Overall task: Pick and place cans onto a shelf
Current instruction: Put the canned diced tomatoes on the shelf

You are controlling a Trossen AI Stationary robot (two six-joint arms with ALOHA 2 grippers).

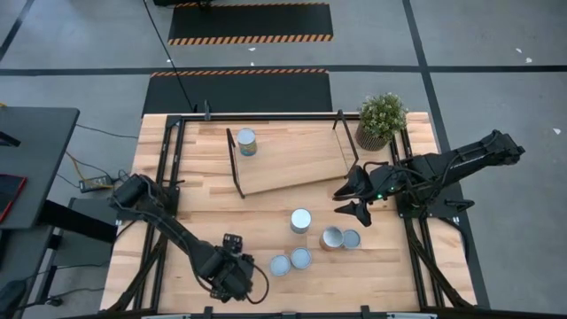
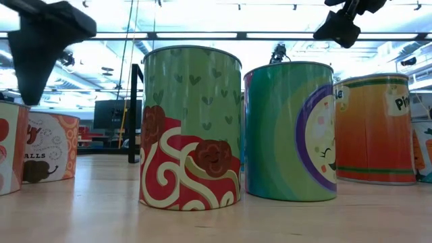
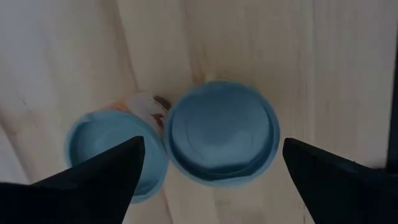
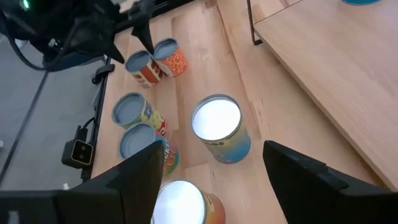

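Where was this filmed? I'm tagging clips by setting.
Probably a robotics lab or workshop: grey floor with hazard-striped mats, long ceiling strip lights, and a wooden table in a black frame holding cans.

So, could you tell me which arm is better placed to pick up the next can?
Left, probably: its open gripper hovers directly over a can, while the right gripper hangs beside the shelf.

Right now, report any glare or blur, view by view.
Right wrist view: two silvery can tops glare white. Low view: ceiling lights blow out the background; a gripper is a dark silhouette. Left wrist view: soft blur over two blue can tops. High view: even lighting.
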